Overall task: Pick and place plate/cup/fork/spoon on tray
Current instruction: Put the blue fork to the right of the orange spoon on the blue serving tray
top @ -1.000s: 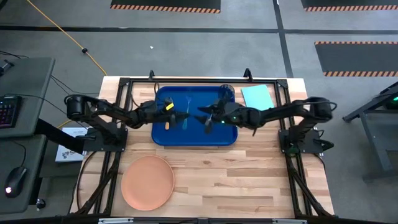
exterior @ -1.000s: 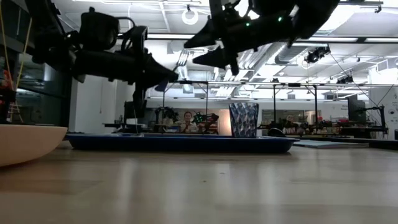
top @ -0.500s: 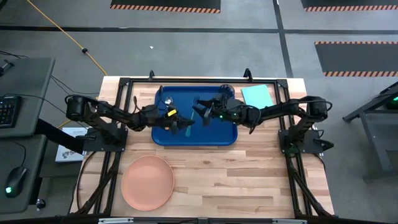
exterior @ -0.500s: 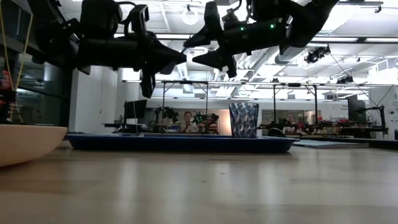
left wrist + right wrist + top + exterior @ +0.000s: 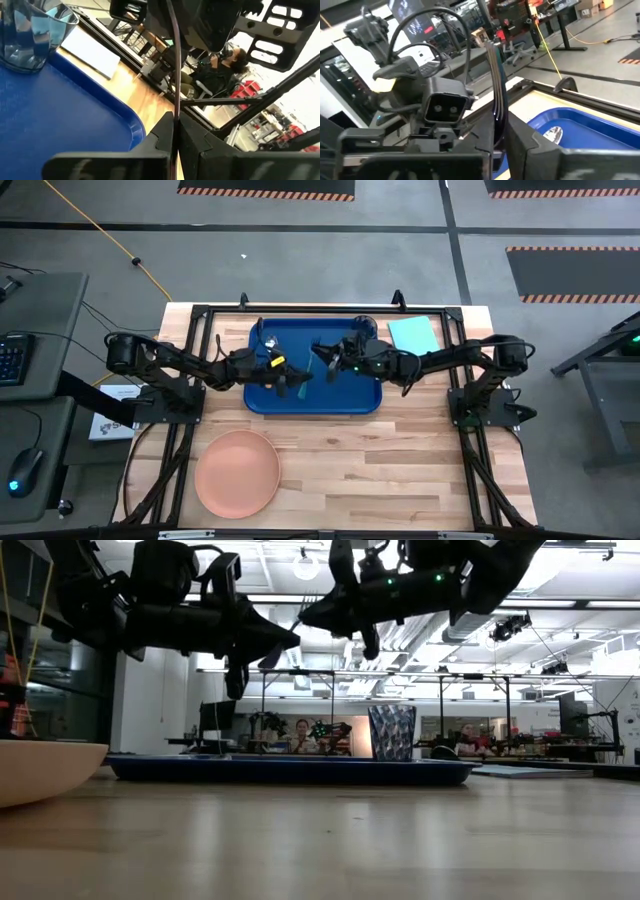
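The cup (image 5: 365,326) and spoon (image 5: 268,340) sit on the tray (image 5: 360,402) at upper centre. The plate (image 5: 237,473) waits lower left. Both grippers, left (image 5: 300,377) and right (image 5: 318,351), pinch the fork (image 5: 309,366) above it.

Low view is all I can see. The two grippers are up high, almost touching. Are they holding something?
Observer: Yes. The left gripper and right gripper are both shut on the fork, above the tray.
Operator: Where's the spoon?
Observer: The spoon lies flat in the tray, so the rim hides it from you.
Operator: Is the cup inside the tray too?
Observer: Yes, the cup stands in the far corner, on the right arm's side.
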`<move>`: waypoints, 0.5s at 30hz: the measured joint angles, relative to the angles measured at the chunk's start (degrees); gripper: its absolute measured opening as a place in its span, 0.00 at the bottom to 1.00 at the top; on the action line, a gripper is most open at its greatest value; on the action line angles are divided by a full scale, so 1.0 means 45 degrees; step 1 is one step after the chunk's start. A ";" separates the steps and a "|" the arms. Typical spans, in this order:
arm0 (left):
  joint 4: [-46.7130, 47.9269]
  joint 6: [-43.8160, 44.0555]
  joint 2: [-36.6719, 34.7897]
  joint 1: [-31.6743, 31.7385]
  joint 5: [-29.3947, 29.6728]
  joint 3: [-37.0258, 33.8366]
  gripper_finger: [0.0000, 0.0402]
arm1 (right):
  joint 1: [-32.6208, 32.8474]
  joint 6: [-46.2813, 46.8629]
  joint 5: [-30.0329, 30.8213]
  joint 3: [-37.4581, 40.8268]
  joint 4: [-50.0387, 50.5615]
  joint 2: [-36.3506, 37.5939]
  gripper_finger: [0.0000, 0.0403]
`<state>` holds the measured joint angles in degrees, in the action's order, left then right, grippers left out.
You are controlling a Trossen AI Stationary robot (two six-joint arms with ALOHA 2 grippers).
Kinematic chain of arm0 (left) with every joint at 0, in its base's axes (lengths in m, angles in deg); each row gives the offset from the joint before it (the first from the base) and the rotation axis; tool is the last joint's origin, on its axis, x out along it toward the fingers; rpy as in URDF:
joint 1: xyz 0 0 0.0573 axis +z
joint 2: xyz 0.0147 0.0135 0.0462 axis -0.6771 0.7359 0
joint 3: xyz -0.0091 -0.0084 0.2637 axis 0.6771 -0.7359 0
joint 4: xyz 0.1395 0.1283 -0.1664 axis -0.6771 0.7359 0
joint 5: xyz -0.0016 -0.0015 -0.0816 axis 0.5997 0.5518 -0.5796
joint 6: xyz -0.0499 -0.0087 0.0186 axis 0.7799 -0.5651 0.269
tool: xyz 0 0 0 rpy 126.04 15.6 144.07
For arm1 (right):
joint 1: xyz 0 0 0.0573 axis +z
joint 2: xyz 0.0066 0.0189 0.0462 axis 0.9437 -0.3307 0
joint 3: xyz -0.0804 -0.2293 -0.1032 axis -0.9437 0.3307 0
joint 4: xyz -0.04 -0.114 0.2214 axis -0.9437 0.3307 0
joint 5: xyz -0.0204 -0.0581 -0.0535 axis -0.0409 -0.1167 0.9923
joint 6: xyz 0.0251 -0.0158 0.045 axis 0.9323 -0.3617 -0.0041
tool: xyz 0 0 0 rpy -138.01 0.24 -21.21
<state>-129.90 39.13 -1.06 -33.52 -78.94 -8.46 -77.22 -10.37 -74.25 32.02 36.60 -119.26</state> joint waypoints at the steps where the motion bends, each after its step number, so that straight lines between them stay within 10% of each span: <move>1: 0.0020 -0.0191 0.0000 -0.0004 -0.0013 -0.0005 0.02 | 0.0032 -0.0035 -0.0019 -0.0002 0.0042 0.0045 0.03; 15: 0.0350 -0.2578 -0.0015 0.0569 -0.0374 -0.0010 0.17 | 0.0366 -0.1520 0.0022 0.0023 0.4197 0.2001 0.00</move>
<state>-128.33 27.52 -1.12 -30.95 -80.62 -8.51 -75.57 -17.21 -74.16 32.12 55.49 -110.25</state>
